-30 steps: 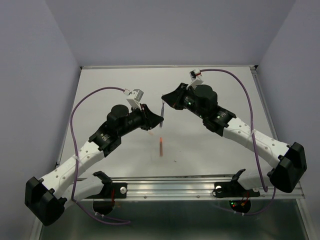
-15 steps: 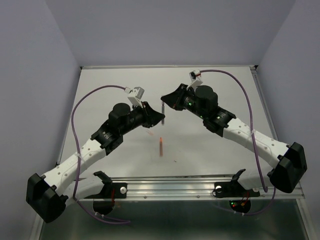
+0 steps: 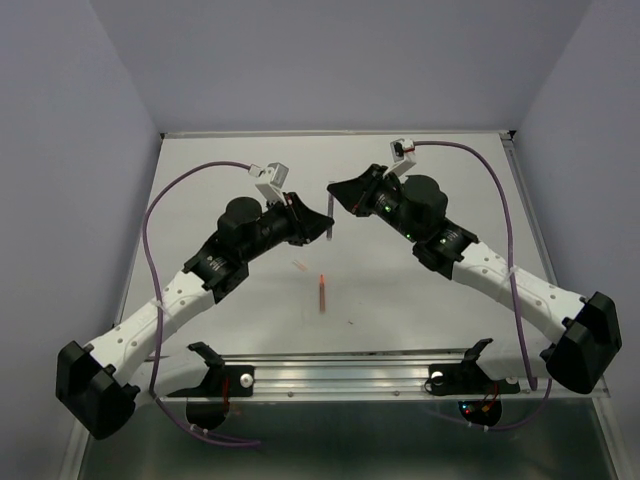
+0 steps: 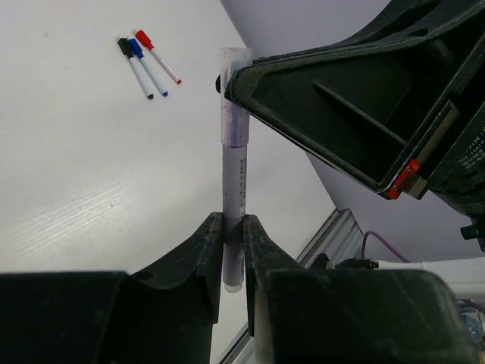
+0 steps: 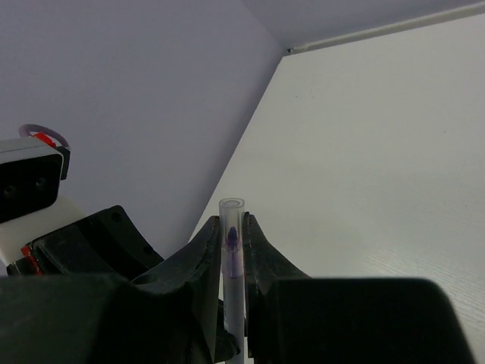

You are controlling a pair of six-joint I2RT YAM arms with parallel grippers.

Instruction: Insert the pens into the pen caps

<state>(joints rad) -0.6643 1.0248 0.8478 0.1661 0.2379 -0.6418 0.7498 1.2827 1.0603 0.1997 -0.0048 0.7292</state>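
Left jaws were pinched on grey pen [image 4: 234, 182] barrel; right jaws were clamped on its clear cap [image 5: 232, 208]; purple tip [image 5: 232, 241] was dimly seen inside.

Pens [image 4: 233, 189] [image 3: 322, 291] [image 4: 142, 62] five; loose pale cap [image 3: 300, 265] one; arms [image 3: 200, 275] [image 3: 480, 265] two.
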